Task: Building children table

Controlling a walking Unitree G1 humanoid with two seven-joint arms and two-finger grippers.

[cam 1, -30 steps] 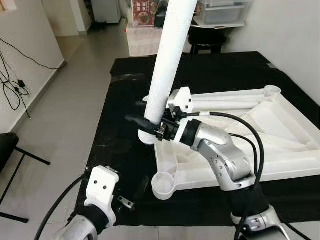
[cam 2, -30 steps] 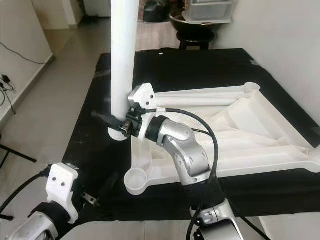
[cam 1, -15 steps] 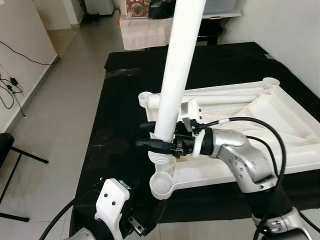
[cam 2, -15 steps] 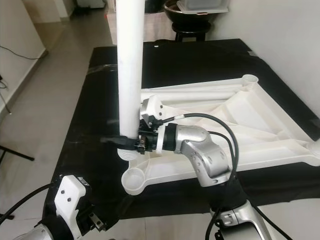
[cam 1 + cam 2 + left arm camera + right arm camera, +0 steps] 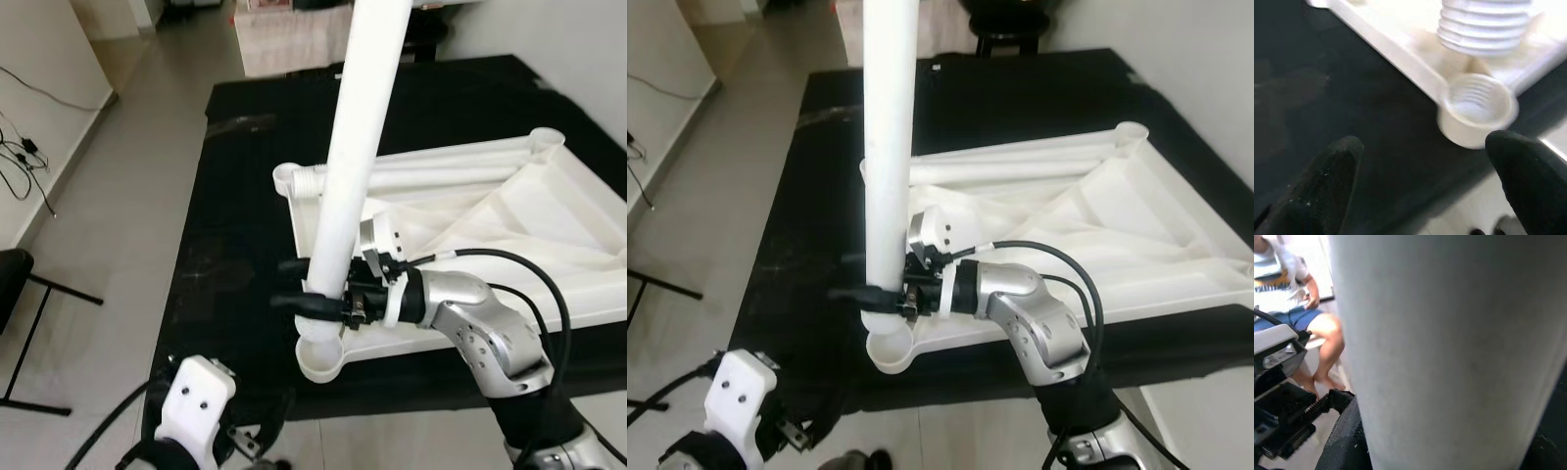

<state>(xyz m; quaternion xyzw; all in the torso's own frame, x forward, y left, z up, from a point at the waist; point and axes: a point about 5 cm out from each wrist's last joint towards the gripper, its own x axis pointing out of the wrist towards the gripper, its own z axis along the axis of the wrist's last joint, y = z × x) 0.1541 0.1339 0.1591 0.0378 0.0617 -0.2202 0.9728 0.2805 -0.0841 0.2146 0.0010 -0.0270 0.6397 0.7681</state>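
Black cloth-covered counter (image 5: 235, 196) carries upturned white plastic children's tabletop (image 5: 509, 225) w/ ribbed underside & round threaded corner sockets. Long white plastic tube leg (image 5: 358, 147) w/ threaded lower end stands near-upright, tip just above near-left corner socket (image 5: 1476, 110); right claw (image 5: 299, 284) clenched round its lower part. Left claw (image 5: 1425, 186), fingers apart & grasping nothing, low at counter's near edge, near that socket; seated person's legs (image 5: 1312, 333) in right wrist view.
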